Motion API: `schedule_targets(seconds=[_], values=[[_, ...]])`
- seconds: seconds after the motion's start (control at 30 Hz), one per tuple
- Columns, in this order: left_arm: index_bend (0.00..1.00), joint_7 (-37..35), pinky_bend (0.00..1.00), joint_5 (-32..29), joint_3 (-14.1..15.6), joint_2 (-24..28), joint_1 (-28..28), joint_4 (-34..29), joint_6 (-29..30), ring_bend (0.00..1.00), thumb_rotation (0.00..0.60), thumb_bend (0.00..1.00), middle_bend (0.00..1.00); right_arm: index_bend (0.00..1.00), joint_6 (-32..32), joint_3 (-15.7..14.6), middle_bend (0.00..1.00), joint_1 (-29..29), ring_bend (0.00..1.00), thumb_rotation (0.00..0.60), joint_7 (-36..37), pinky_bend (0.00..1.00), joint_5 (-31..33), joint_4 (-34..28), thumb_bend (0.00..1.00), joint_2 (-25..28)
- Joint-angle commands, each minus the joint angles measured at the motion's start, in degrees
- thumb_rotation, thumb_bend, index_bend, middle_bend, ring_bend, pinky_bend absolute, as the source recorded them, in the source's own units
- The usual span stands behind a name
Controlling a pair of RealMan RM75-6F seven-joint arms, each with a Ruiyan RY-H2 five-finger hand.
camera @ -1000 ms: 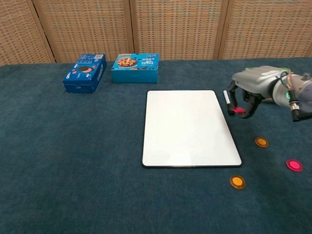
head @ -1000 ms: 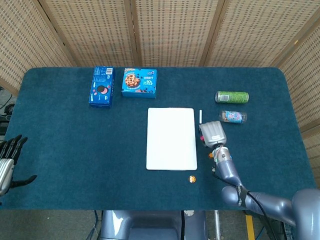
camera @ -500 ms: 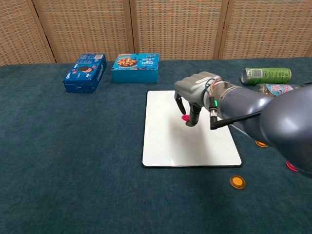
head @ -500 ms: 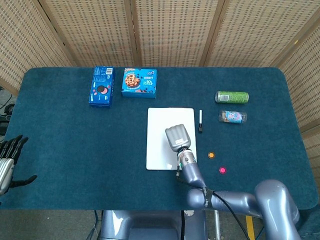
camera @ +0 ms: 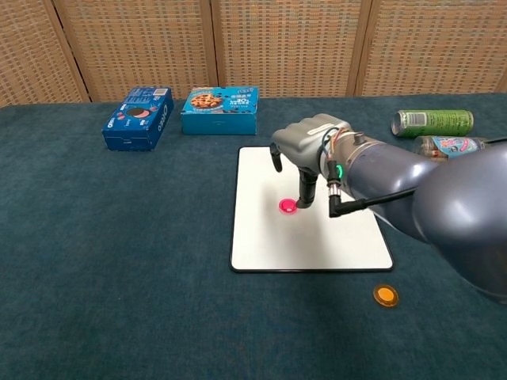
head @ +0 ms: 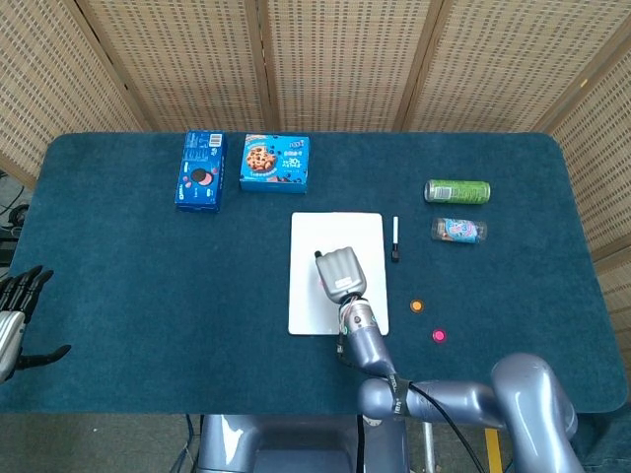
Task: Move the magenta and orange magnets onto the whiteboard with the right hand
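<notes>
A magenta magnet [camera: 288, 207] lies flat on the whiteboard [camera: 337, 239], left of its middle. My right hand [camera: 307, 150] hovers just above and to the right of it, one fingertip [camera: 306, 198] pointing down beside the magnet and nothing held. In the head view the right hand [head: 340, 273] covers the middle of the whiteboard [head: 335, 233]. An orange magnet [camera: 385, 295] sits on the cloth off the board's near right corner. Another orange magnet [head: 416, 306] and a second magenta magnet [head: 439, 335] lie right of the board. My left hand [head: 16, 317] rests at the table's left edge, fingers spread.
A blue cookie box [head: 200, 170] and a lighter blue one [head: 274, 164] stand behind the board. A black marker [head: 395, 238] lies along its right edge. A green can [head: 457, 191] and a small bottle [head: 458, 231] lie at the far right.
My right hand carried a magenta magnet from the cloth right of the board leftward over the whiteboard. The magnet now lies on the board, out of the fingers.
</notes>
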Motion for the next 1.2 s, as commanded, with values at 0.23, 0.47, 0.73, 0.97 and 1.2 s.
schedule_targets(seconds=[0.23,0.47,0.73,0.97,1.2], values=[[0.00,0.11,0.00,1.10,0.43,-0.02,0.29,-0.20,0.71,0.00,0.600,0.00,0.00,0.33,3.08,-6.65,0.96,-9.43,0.89,0.600,7.50,1.00,-6.44,-15.34,0.26,14.81],[0.00,0.78,0.00,2.14,0.73,-0.19,0.48,-0.50,1.46,0.00,0.600,0.00,0.00,0.35,2.52,-12.57,0.96,-15.44,0.89,0.600,14.05,1.00,-12.02,-16.80,0.26,21.52],[0.00,2.11,0.00,2.35,0.93,-0.60,0.43,-0.75,1.39,0.00,0.600,0.00,0.00,0.38,0.79,-15.44,0.97,-19.84,0.90,0.600,21.63,1.00,-17.77,-10.81,0.26,21.11],[0.00,3.15,0.00,1.82,0.75,-0.91,0.12,-1.01,0.92,0.00,0.600,0.00,0.00,0.43,-1.02,-14.93,0.97,-21.01,0.90,0.600,23.85,1.00,-19.74,-7.27,0.29,19.33],[0.00,2.89,0.00,1.54,0.66,-0.81,0.12,-0.98,0.92,0.00,0.600,0.00,0.00,0.44,-2.28,-14.15,0.97,-21.34,0.90,0.600,23.03,1.00,-19.35,-5.07,0.31,17.64]])
